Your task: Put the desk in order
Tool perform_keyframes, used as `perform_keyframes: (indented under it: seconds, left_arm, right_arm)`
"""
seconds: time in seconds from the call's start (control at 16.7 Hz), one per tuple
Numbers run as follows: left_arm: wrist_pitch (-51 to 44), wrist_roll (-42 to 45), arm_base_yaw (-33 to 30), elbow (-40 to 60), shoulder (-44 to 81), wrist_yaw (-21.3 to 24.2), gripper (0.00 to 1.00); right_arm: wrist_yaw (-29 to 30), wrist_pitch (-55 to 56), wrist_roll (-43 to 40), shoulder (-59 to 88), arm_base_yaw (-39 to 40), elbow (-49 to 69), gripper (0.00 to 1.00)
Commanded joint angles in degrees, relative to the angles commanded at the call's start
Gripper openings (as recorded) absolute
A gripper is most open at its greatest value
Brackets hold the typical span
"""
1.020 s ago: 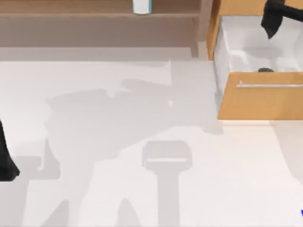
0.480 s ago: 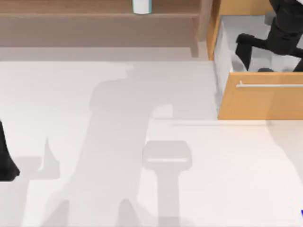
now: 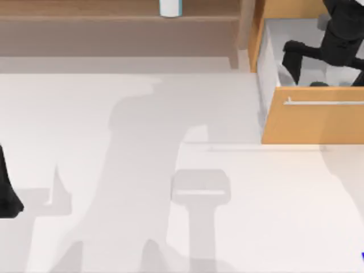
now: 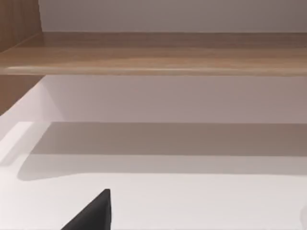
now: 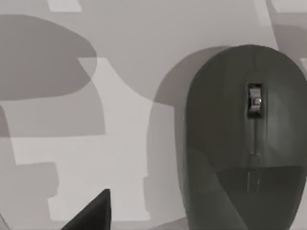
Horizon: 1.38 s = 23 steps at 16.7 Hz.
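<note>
At the desk's (image 3: 142,170) left edge, the left gripper (image 3: 8,196) sits parked low over the white top; whether its fingers are spread or closed I cannot tell. Along the back edge runs the wooden shelf (image 3: 114,14), with a small white container (image 3: 170,7) standing on it. At the back right corner the drawer (image 3: 313,122) is pulled open, its silver handle (image 3: 324,103) facing forward. The right gripper (image 3: 318,54) hangs inside the open drawer, and its wrist view looks down on a dark grey mouse (image 5: 247,139) lying on the drawer floor. That gripper is not clenched on it.

The risk I see: if the arm lifts out carelessly it could clip the drawer's front or side wall, or drag the mouse along. The drawer also needs closing, and a push off the handle line could skew it.
</note>
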Motion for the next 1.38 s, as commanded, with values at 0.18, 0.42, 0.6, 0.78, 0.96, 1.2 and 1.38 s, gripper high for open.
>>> perform_keyframes:
  seconds: [0.18,0.42,0.6,0.78,0.96,1.2,1.38]
  left_arm:
    - [0.00,0.00,0.00,0.00,0.00,0.00,1.00]
    - [0.00,0.00,0.00,0.00,0.00,0.00,1.00]
    - [0.00,0.00,0.00,0.00,0.00,0.00,1.00]
    - [0.00,0.00,0.00,0.00,0.00,0.00,1.00]
    - [0.00,0.00,0.00,0.00,0.00,0.00,1.00]
    - [0.00,0.00,0.00,0.00,0.00,0.00,1.00]
    - [0.00,0.00,0.00,0.00,0.00,0.00,1.00]
  right_arm:
    - [0.02,0.71,0.05,-0.36,0.01,-1.00,1.00]
    - [0.04,2.00,0.08,-0.77,0.00,-2.73,1.00]
    - [0.07,2.95,0.06,-0.53,-0.03,-3.55,1.00]
    - [0.12,4.11,-0.02,0.32,-0.08,-3.65,1.00]
    - [0.04,5.31,-0.09,1.65,-0.15,-3.60,1.00]
    - [0.04,5.31,-0.09,1.65,-0.15,-3.60,1.00]
    - [0.04,5.31,-0.09,1.65,-0.15,-3.60,0.77]
